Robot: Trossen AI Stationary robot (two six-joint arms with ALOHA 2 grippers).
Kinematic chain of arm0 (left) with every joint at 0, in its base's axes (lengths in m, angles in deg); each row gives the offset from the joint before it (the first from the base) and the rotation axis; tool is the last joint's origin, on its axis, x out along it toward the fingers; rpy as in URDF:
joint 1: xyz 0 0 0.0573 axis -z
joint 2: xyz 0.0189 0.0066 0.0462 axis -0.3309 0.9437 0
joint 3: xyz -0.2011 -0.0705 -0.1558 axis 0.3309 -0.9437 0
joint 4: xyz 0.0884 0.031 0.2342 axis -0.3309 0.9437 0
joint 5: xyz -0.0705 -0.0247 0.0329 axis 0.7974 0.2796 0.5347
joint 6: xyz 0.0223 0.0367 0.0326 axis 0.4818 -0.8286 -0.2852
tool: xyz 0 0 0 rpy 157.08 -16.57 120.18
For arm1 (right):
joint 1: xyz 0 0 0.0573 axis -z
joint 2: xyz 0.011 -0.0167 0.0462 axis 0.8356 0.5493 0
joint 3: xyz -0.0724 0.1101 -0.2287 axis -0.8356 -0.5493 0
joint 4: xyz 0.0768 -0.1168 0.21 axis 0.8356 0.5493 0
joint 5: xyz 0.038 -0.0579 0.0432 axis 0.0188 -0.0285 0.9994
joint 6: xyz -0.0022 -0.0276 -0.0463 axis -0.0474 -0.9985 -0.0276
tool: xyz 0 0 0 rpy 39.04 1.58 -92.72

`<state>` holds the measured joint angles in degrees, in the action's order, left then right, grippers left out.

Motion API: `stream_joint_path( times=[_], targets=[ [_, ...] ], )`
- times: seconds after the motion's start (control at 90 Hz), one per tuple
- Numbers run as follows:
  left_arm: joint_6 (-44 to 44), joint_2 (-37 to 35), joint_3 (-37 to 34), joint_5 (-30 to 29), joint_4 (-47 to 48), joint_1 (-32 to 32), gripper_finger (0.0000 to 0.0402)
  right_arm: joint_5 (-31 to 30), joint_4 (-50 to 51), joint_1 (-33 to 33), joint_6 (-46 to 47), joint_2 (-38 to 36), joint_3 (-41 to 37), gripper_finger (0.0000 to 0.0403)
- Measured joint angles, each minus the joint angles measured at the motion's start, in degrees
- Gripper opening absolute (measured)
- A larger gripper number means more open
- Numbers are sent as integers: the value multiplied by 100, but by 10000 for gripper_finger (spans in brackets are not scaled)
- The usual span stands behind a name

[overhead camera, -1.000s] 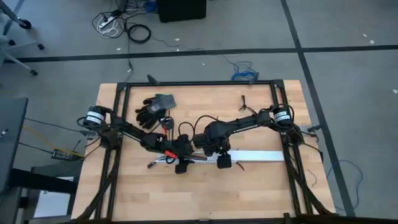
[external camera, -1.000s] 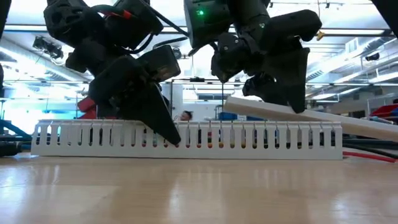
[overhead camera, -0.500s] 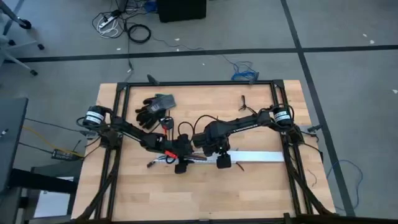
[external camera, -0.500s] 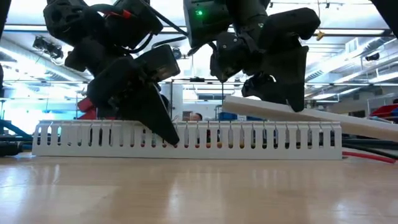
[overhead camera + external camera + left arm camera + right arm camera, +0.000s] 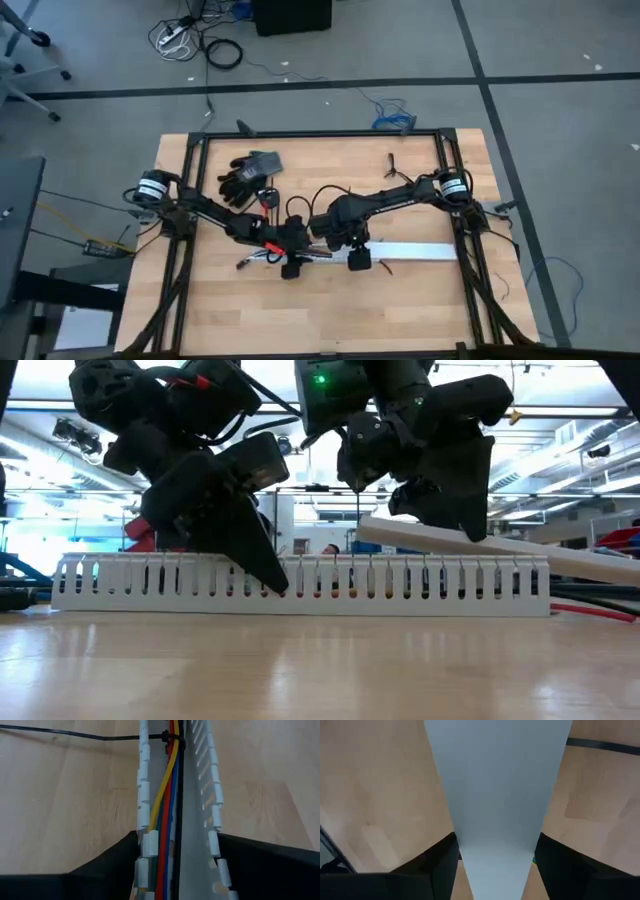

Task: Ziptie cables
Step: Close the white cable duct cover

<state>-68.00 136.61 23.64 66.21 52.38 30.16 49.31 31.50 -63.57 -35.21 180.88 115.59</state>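
Wooden tabletop (image 5: 240, 310) fills a dark metal frame, and a bright hall with ceiling lights shows beyond it in the low view. Near the middle of the table lies a long white slotted channel (image 5: 300, 582), the landmark for everything else. The cables (image 5: 167, 805), yellow, red, blue and black, run lengthwise inside the channel. The ziptie (image 5: 75, 734) crosses the channel between the two grippers, its head against the cables and its black tail trailing out over the wood to one side.

The left gripper (image 5: 175, 857) straddles the channel with its fingers apart, one on each side of the slotted walls. The right gripper (image 5: 495, 852) is just beside it along the channel, its fingers clamped on a flat white cover strip (image 5: 497, 785), which it holds tilted above the channel's other end. A pair of dark gloves (image 5: 245, 175) lies well apart from the channel, towards the table's back edge.
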Motion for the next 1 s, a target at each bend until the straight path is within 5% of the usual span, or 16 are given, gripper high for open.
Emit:
stream_joint_path(
  times=[1.0],
  targets=[
    [-28, 11, 302, -228, 519, 0, 232, -65, 295, 53, -260, 369, 73, 232]
  ],
)
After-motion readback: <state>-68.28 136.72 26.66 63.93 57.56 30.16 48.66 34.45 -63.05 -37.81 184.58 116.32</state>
